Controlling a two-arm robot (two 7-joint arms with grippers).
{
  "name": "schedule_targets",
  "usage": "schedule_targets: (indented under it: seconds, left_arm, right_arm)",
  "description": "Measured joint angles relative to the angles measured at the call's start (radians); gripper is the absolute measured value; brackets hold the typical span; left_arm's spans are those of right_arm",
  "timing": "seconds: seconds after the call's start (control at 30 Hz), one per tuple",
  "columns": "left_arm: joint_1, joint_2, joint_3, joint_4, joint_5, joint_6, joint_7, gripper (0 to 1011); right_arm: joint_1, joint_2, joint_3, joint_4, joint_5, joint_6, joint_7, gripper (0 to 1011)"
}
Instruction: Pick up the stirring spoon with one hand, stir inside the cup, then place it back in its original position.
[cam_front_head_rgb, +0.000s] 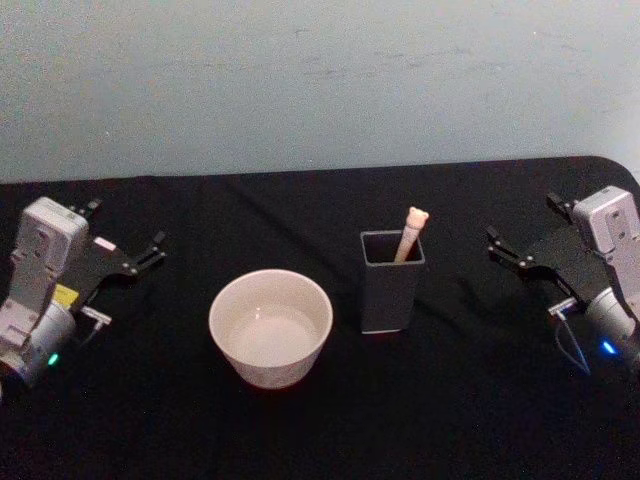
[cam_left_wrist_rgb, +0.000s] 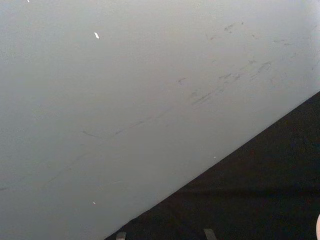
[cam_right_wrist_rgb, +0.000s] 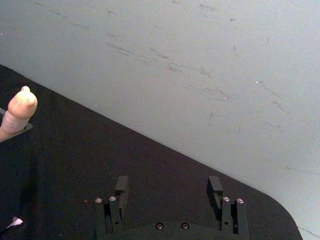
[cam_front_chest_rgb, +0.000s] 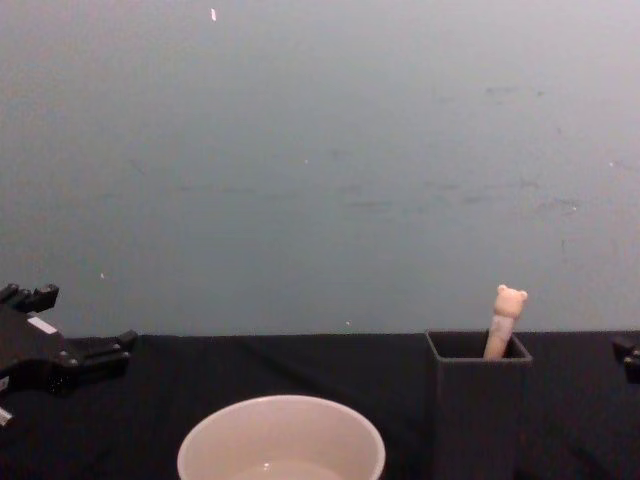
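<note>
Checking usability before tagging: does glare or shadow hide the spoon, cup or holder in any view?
Head view: even light, no glare; the cup and stirring spoon stand out, the dark holder nearly merges with the black cloth. Chest view: the spoon's top is well lit against the wall. Right wrist view: the right claw, open, blends into the cloth.

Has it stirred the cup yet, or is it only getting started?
Nothing looks done yet. The stirring spoon stands in the dark grey holder, its bear head poking out, and no claw touches the cream cup beside it. Nothing is in hand: the left claw and right claw sit open, far out to either side. Left: grasp the spoon, stir in the cup, return it to the holder.
</note>
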Motion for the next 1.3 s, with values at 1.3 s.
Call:
schedule_targets:
  seconds: [1.3]
  left_arm:
    - [0.000,0.000,0.000,0.000,0.000,0.000,0.000,1001]
  right_arm:
    - [-0.031,-0.001,0.067,-0.059,0.160,-0.020,0.200,1003]
